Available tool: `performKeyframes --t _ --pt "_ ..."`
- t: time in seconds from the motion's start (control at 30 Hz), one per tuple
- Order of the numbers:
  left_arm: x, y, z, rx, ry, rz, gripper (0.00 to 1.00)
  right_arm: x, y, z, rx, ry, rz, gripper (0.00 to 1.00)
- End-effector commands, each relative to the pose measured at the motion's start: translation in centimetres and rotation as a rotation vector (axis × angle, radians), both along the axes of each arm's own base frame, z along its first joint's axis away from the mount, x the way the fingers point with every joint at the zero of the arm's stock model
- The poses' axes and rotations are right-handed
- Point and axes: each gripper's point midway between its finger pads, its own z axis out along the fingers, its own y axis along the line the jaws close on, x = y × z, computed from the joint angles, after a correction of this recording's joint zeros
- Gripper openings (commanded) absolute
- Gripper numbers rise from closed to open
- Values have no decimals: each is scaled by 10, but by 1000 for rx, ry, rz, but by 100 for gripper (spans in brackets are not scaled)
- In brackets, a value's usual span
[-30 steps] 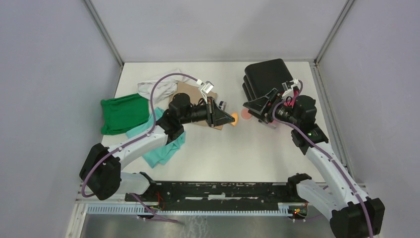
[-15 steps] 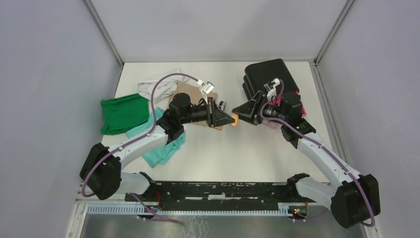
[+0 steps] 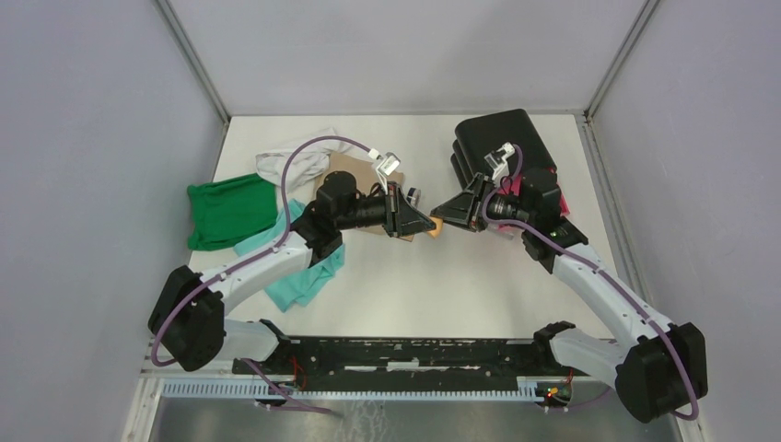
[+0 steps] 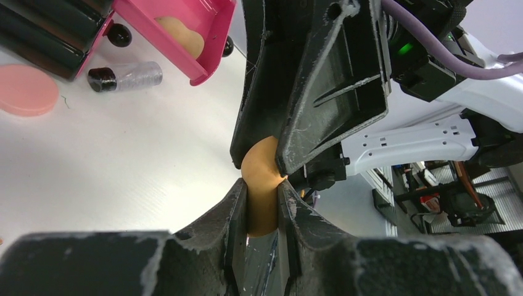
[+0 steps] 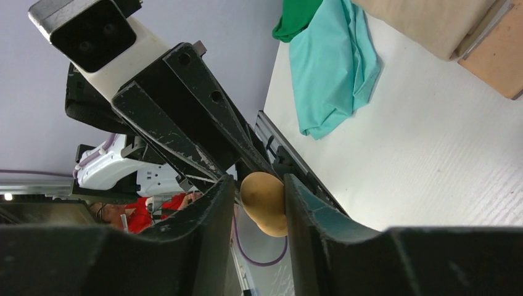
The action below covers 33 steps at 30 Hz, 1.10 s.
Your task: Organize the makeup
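Observation:
My left gripper is shut on the tan egg-shaped sponge and holds it above the table's middle. In the left wrist view the left gripper pinches the sponge. My right gripper meets it tip to tip, and its fingers straddle the sponge's free end. In the right wrist view the right gripper is open around the sponge, which touches one finger and leaves a gap to the other. A salmon-pink puff and a black-capped vial lie by the open pink drawer.
The black box stands at the back right, and its pink drawer holds another tan sponge. Green, teal and white cloths lie at the left. A tan pad lies under my left arm.
My right gripper has moved slightly left onto the sponge held by my left gripper, and its jaws now straddle it. The left arm has hardly moved.

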Motion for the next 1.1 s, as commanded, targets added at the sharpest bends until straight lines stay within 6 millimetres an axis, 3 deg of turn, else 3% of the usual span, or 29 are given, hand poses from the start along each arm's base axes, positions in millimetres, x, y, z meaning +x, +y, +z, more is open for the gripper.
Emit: performKeyframes --t 0.0,0.17,0.3,0.37,0.4,0.53,0.6,0.73,0.83,0.93,1.07 --pt "3 0 22 -20 -91 4 29 -4 4 21 22 -83 48 38" --pt "3 0 23 -22 -100 8 29 -5 4 17 14 -80 57 34" --pt "4 1 25 -24 -105 12 33 -4 4 15 6 -79 57 2" --pt "4 1 21 -13 -99 17 38 -4 2 13 -11 -83 49 0" --pt "4 1 19 -7 -96 18 44 -3 1 9 -34 -79 38 0" --pt "5 2 10 20 -85 18 83 6 -11 -6 -156 -72 -30 0" --pt "4 4 8 38 -89 20 95 13 -21 -7 -223 -92 -83 0" --pt "-1 18 4 71 -89 39 99 38 -60 -3 -371 -145 -262 0" --pt "4 36 -10 130 -87 114 99 54 -107 -1 -517 -177 -450 0" --pt "-3 46 -21 161 -82 125 99 67 -156 2 -659 -178 -636 0" --pt "-13 52 -29 158 -53 129 99 84 -187 0 -730 -150 -751 0"
